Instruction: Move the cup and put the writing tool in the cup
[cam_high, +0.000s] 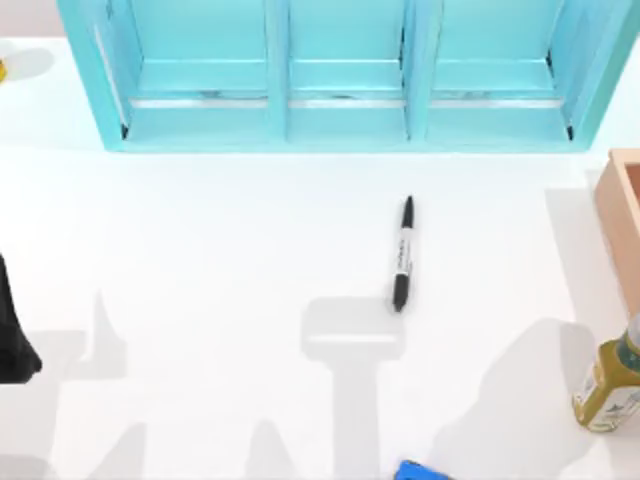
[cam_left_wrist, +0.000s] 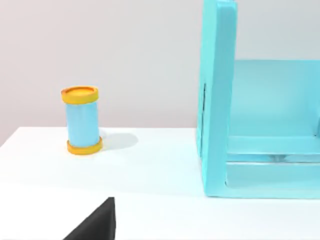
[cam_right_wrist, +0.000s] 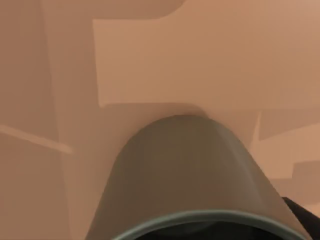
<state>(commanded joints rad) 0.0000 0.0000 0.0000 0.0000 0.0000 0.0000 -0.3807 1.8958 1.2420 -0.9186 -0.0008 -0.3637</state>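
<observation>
The writing tool, a slim black marker with a pale label band, lies on the white table a little right of centre, pointing towards the shelf. The cup, dark olive-grey, looms very close in the right wrist view against tan wooden surfaces, its rim at the near edge. A dark part of my right gripper shows just beside the cup. My left gripper sits at the table's left edge, far from the marker, and a black part of it shows in the left wrist view.
A turquoise shelf unit spans the back of the table. A wooden box stands at the right edge, with a yellow-green bottle in front of it. A small blue object lies at the front edge. A blue-and-yellow canister stands back left.
</observation>
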